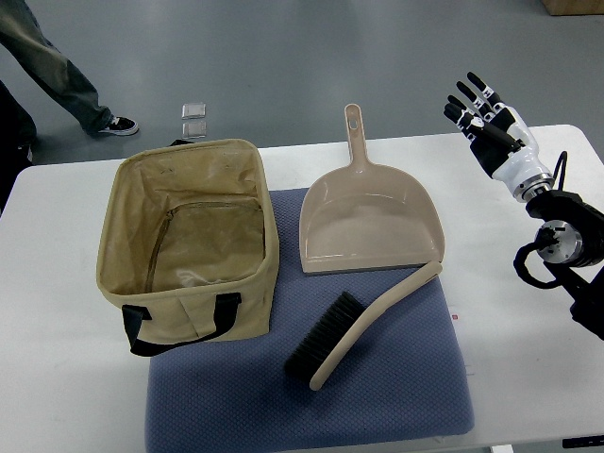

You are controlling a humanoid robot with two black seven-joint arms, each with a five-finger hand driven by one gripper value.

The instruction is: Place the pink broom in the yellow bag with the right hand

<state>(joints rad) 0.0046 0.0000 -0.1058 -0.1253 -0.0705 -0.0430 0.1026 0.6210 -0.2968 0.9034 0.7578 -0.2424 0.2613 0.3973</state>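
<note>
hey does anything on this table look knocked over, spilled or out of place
Nothing stands out. The bag stands upright and open, the dustpan lies flat, and the broom rests on the blue mat, its handle tip at the dustpan's front edge. The right hand is open, off to the side.

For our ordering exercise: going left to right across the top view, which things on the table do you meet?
Bag → broom → right hand, fingers spread and holding nothing. The dustpan overlaps the broom sideways, so it is left out.
</note>
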